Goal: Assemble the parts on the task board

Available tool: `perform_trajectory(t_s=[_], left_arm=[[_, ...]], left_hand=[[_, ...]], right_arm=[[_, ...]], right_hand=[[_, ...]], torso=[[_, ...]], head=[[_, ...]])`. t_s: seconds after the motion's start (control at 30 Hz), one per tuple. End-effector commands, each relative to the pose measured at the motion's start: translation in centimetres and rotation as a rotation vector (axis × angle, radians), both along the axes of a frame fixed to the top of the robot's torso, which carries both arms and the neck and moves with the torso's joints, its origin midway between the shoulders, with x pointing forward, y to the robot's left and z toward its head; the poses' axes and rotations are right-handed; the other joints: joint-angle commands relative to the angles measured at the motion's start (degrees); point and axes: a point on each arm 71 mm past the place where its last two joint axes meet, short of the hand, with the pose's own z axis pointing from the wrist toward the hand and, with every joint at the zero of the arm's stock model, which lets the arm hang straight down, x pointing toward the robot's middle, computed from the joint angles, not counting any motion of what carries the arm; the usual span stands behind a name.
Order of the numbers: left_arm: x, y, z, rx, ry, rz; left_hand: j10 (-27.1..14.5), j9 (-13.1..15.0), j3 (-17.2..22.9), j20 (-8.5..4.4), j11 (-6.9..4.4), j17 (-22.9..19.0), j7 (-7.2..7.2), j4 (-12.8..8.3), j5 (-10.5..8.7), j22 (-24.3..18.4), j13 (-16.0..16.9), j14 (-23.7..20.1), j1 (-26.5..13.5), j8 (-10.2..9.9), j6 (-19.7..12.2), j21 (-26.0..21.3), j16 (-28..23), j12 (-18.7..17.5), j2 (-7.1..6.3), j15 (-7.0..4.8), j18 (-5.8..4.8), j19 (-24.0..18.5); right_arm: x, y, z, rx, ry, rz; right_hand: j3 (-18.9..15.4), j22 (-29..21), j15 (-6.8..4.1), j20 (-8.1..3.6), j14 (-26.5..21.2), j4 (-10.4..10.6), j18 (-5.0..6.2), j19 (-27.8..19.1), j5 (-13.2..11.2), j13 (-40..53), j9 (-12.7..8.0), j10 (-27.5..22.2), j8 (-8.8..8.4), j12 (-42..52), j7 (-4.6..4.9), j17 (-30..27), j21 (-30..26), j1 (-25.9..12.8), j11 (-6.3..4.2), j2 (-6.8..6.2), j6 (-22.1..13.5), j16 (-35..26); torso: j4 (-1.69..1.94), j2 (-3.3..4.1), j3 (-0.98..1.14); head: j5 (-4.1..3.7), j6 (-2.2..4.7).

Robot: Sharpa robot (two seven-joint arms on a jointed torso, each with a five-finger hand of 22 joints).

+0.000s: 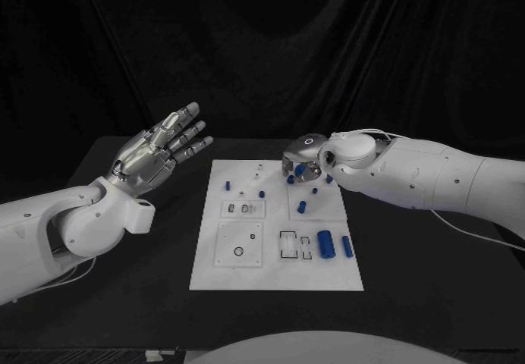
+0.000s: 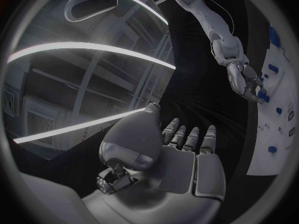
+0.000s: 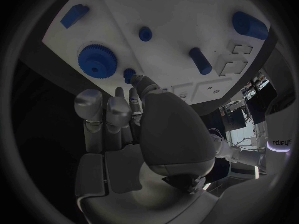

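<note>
The white task board (image 1: pixel 274 269) lies in the middle of the table, with small blue parts on its far half and right side. My right hand (image 1: pixel 306 158) hovers over the board's far right corner. In the right wrist view its thumb and fingers are still apart, near a small blue peg (image 3: pixel 129 74) that stands on the board (image 3: pixel 174 10), beside a blue gear (image 3: pixel 97 59). My left hand (image 1: pixel 164 148) is raised left of the board, fingers spread and nothing in it (image 2: pixel 181 159). The left wrist view also catches the right hand (image 2: pixel 246 82) at the board's edge (image 2: pixel 277 134).
Two blue cylinders (image 1: pixel 326 241) (image 1: pixel 347 245) lie at the board's right side next to rectangular slots (image 1: pixel 287 244). A ring recess (image 1: pixel 237 252) sits near left. Small pegs (image 1: pixel 227 184) (image 1: pixel 303 205) stand further back. Black table surrounds the board.
</note>
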Motion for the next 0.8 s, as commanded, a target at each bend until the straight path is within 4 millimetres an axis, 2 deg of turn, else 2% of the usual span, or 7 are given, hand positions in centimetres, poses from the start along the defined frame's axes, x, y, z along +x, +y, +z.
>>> perform_trajectory(t_s=[0.03, 0.4, 0.53, 0.8], left_arm=[[-0.1, 0.0, 0.5, -0.052, -0.044, 0.0], [-0.1, 0.2, 0.4, -0.048, -0.041, 0.001], [-0.1, 0.2, 0.4, -0.047, -0.04, 0.001], [-0.1, 0.3, 0.4, -0.045, -0.038, 0.002]], left_hand=[[0.1, 0.8, 1.7, 0.0, 0.29, -0.1, 0.12, -0.6, 1.1, 0.1, -0.1, 0.4, 1.0, 0.8, 0.4, 0.4, 0.1, 0.3, -0.35, 0.55, 2.16, 0.5], [0.2, 0.8, 1.8, 0.04, 0.36, -0.1, 0.27, -0.7, 1.38, 0.1, 0.0, 0.4, 1.2, 0.9, 0.5, 0.4, 0.2, 0.4, -0.35, 0.6, 2.17, 0.6], [0.2, 0.8, 1.9, 0.06, 0.39, -0.1, 0.31, -0.8, 1.47, 0.2, 0.0, 0.4, 1.3, 0.9, 0.6, 0.4, 0.2, 0.4, -0.37, 0.62, 2.17, 0.6], [0.2, 0.8, 1.9, 0.07, 0.41, -0.1, 0.34, -0.9, 1.57, 0.2, 0.0, 0.4, 1.4, 0.9, 0.6, 0.4, 0.2, 0.4, -0.35, 0.62, 2.17, 0.6]], right_arm=[[0.0, 0.0, -0.3, 0.011, 0.003, -0.002], [0.0, -0.2, -1.0, 0.022, 0.013, -0.003], [0.0, -0.2, -1.2, 0.03, 0.009, 0.006], [-0.2, 0.0, -1.2, 0.07, -0.027, 0.049]], right_hand=[[2.2, 1.2, 0.08, 0.11, -0.1, 0.2, -0.89, -0.5, -0.5, 1.0, 1.0, 0.8, 0.53, -0.2, 0.03, 0.0, 1.2, -1.4, 0.13, -1.26, 0.5, 0.0], [2.9, 1.9, 0.04, 0.08, 0.0, -0.2, -0.96, -0.5, -0.3, 1.8, 2.6, 2.5, 1.26, 0.9, 0.31, 0.5, 1.4, -1.4, 0.06, -1.04, 1.1, 0.3], [3.5, 2.4, -0.05, 0.02, 0.0, -0.5, -1.03, -0.3, 0.7, 2.1, 3.5, 3.2, 1.73, 1.2, 0.57, 0.9, 1.7, -1.3, -0.07, -0.99, 1.5, 0.5], [5.7, 4.7, -0.83, -0.61, 0.4, -2.0, -1.36, 0.5, 1.6, 3.2, 6.5, 7.8, 3.93, 3.2, 2.07, 1.7, 3.1, 0.3, -1.28, 0.2, 4.5, 1.0]], torso=[[0.02, -0.08, 0.01], [0.04, 0.05, -0.03], [0.07, 0.05, 0.0], [0.06, 0.01, 0.03]], head=[[0.03, -0.16], [0.19, -0.59], [0.21, -0.71], [0.31, -1.02]])
